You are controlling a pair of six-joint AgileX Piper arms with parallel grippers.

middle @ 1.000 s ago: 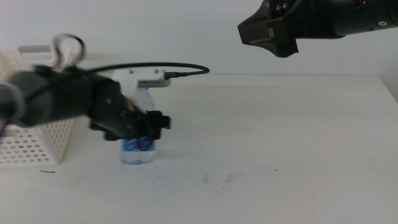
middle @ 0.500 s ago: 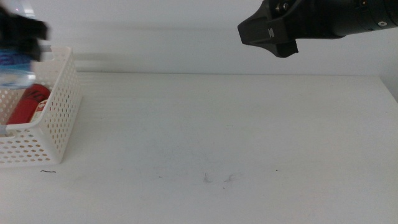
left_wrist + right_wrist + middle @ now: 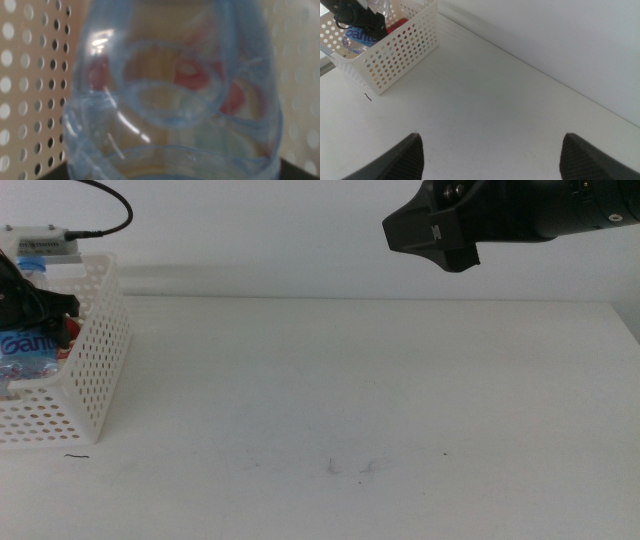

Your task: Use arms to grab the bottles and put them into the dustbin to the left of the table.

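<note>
Left hand (image 3: pixel 35 310) sits at the far left edge of the middle view, low, mostly cropped; its jaws appear clamped, though the wrist view is too filled to confirm. Right hand (image 3: pixel 490 150) is raised high at upper right, pointing left and down, jaws spread wide, holding nothing.

Right arm (image 3: pixel 520 215) shows blocky matte-black housings with small pale markings. Its pincer (image 3: pixel 490 150) has two dark, rounded jaws. Left arm (image 3: pixel 25 300) is black, carrying a white module (image 3: pixel 42 246) and looping black cable (image 3: pixel 105 210).
</note>
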